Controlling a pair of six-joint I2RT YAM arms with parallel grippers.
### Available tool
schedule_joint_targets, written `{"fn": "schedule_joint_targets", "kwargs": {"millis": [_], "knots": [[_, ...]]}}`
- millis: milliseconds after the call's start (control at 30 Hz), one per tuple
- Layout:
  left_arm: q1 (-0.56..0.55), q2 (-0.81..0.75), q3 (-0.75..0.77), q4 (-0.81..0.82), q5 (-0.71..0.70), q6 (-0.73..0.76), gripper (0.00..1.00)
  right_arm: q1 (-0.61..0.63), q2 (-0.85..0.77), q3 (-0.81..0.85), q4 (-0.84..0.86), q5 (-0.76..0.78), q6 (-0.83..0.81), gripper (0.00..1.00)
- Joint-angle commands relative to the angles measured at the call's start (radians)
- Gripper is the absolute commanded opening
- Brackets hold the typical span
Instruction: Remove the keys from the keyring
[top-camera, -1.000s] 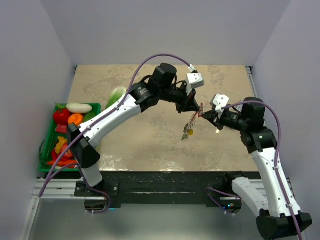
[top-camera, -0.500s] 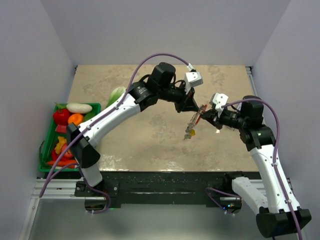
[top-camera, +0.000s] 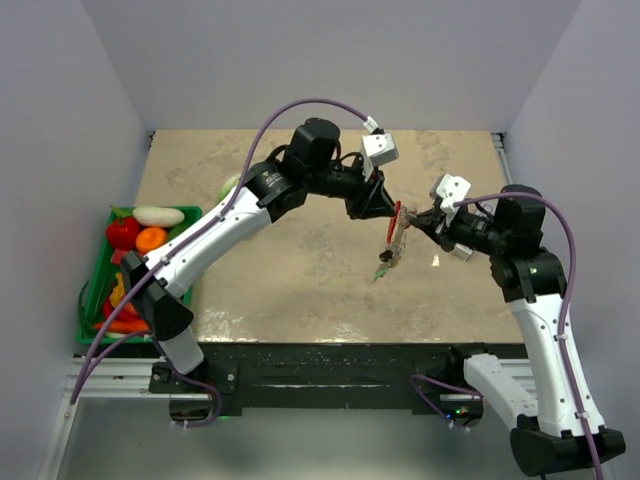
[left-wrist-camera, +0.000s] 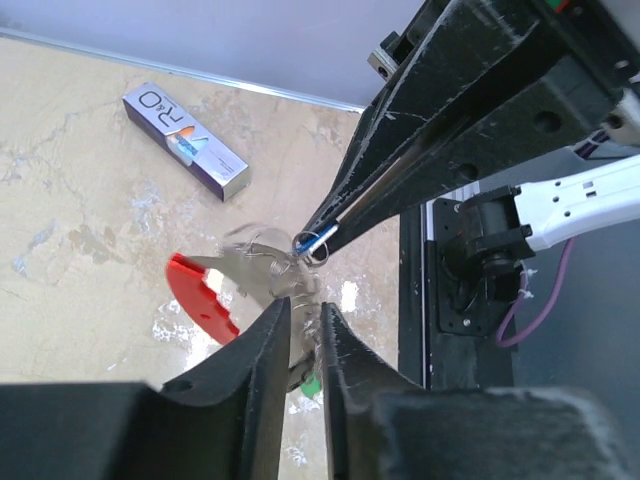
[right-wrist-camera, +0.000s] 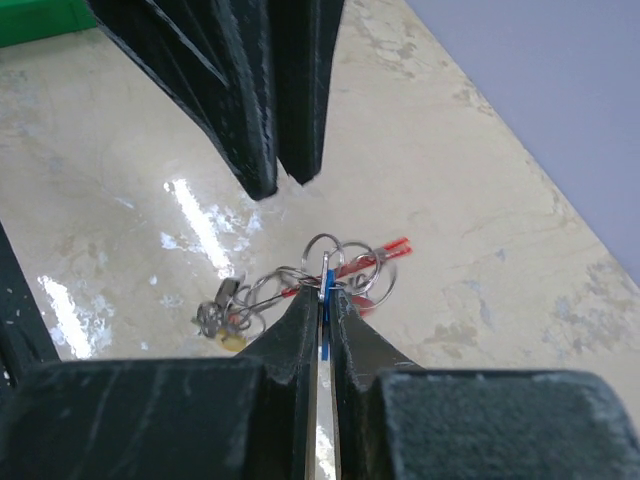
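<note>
Thin silvery metal keyring (top-camera: 397, 232) held aloft by one arm.
Just left of the right gripper (top-camera: 413, 222), the left gripper (top-camera: 386, 212) stands slightly parted, apparently gripping nothing; the keyring and its small coloured-headed keys (top-camera: 384, 266) dangle from the right gripper's clenched jaws. Likely light, loose, slippery: pinch one key's plastic head.

Silvery keyring (right-wrist-camera: 345, 265), red fob (left-wrist-camera: 200, 300)

The beige marbled desk (top-camera: 300, 290) carries a green crate (top-camera: 90, 305) of toy vegetables at its left edge. A pale green leafy vegetable (top-camera: 232, 185) lies farther back, and a purple-and-white box (left-wrist-camera: 186, 141) lies flat near a wall.
</note>
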Motion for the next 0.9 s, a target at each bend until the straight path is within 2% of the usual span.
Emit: {"fn": "schedule_joint_targets", "kwargs": {"millis": [0, 167, 400, 500, 533, 600, 733, 867], "knots": [[0.014, -0.067, 0.035, 0.038, -0.019, 0.001, 0.33, -0.009, -0.018, 0.057, -0.038, 0.046, -0.009, 0.00], [0.014, -0.065, 0.039, 0.036, -0.018, 0.036, 0.41, -0.007, -0.021, 0.063, -0.052, 0.048, -0.019, 0.00], [-0.004, -0.042, 0.000, 0.056, -0.002, 0.033, 0.43, -0.009, -0.023, 0.063, -0.049, 0.048, -0.019, 0.00], [-0.023, -0.030, 0.004, 0.050, 0.066, 0.045, 0.43, -0.007, -0.018, 0.061, -0.041, 0.055, -0.015, 0.00], [-0.032, -0.025, 0.009, 0.041, 0.152, 0.051, 0.43, -0.009, -0.018, 0.060, -0.040, 0.060, -0.013, 0.00], [-0.055, -0.016, 0.026, 0.007, 0.171, 0.082, 0.43, -0.009, -0.018, 0.057, -0.035, 0.069, -0.010, 0.00], [-0.131, 0.007, 0.039, -0.053, 0.133, 0.154, 0.43, -0.009, -0.015, 0.055, -0.028, 0.071, -0.001, 0.00], [-0.150, 0.021, 0.030, -0.048, 0.059, 0.150, 0.43, -0.009, -0.016, 0.060, -0.027, 0.068, 0.002, 0.00]]}}
